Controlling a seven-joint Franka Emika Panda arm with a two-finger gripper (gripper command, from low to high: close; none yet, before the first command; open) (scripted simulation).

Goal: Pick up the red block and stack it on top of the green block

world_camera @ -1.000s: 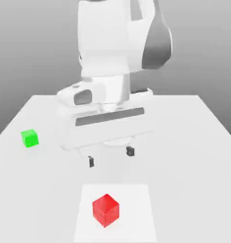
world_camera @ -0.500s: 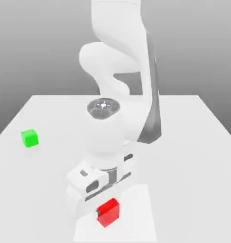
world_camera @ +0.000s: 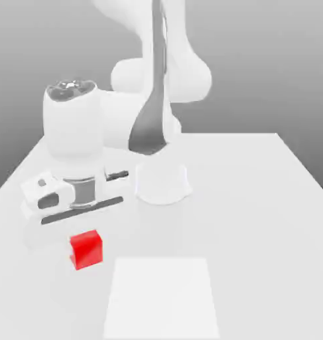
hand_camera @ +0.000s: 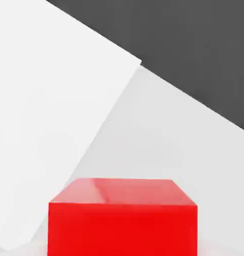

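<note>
Red block (world_camera: 86, 250) pinched in your tool (world_camera: 84, 234), you hold it above the bench (world_camera: 257, 252), beside the white square (world_camera: 161, 297).

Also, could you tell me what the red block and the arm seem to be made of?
The block looks like glossy plastic, or perhaps painted wood: pale sheen on its top. The arm seems smooth white plastic or painted metal, given its soft shading.

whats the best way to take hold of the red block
Probably across two opposite upright side faces, jaws coming down from above: the red block is a plain cube whose flat, parallel sides should suit a two-sided pinch.
</note>
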